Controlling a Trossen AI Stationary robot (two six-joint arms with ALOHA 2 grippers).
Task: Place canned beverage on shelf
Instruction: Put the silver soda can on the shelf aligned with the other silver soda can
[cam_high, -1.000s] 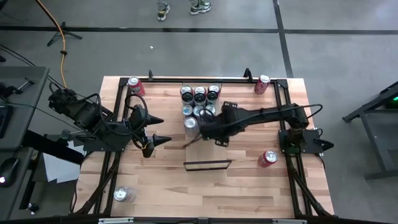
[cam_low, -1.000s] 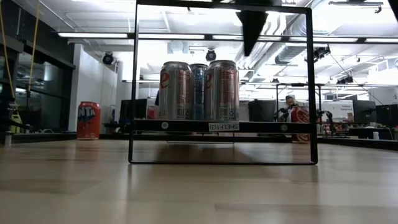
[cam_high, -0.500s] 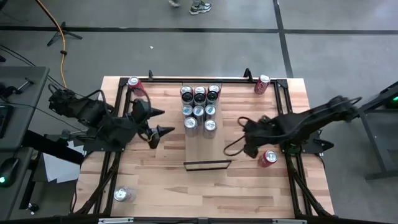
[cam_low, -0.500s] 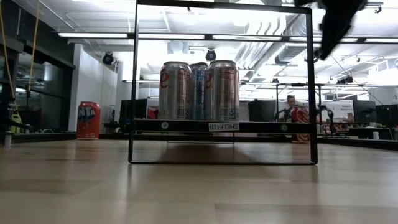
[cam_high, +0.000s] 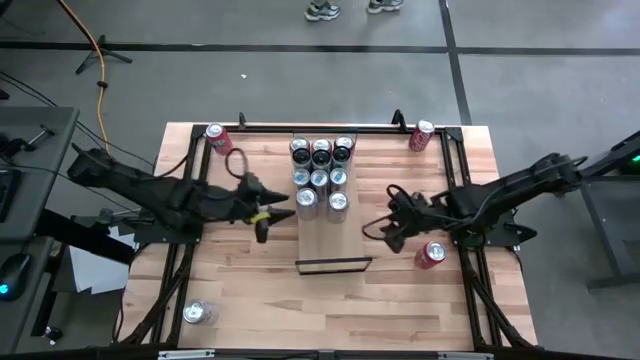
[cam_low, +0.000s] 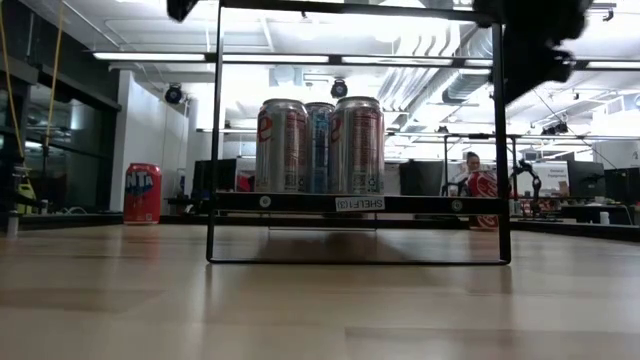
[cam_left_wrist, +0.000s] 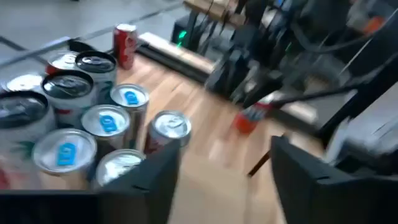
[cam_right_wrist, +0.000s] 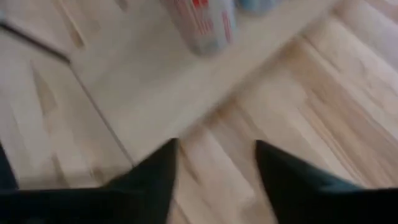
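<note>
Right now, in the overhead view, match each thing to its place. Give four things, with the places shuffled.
Things:
1. shelf
2. silver can
3. left gripper
4. right gripper

Places:
A. bottom-left corner of the table
B. just left of the shelf
C. middle of the table
D. right of the shelf, beside a red can

Pairs: 1-C, 2-A, 3-B, 4-D

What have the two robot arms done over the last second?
The right hand left the eleventh can on the shelf and drew back toward the red can, holding nothing. The left hand moved in toward the shelf, also holding nothing. The loose cans on the table stayed put.
</note>
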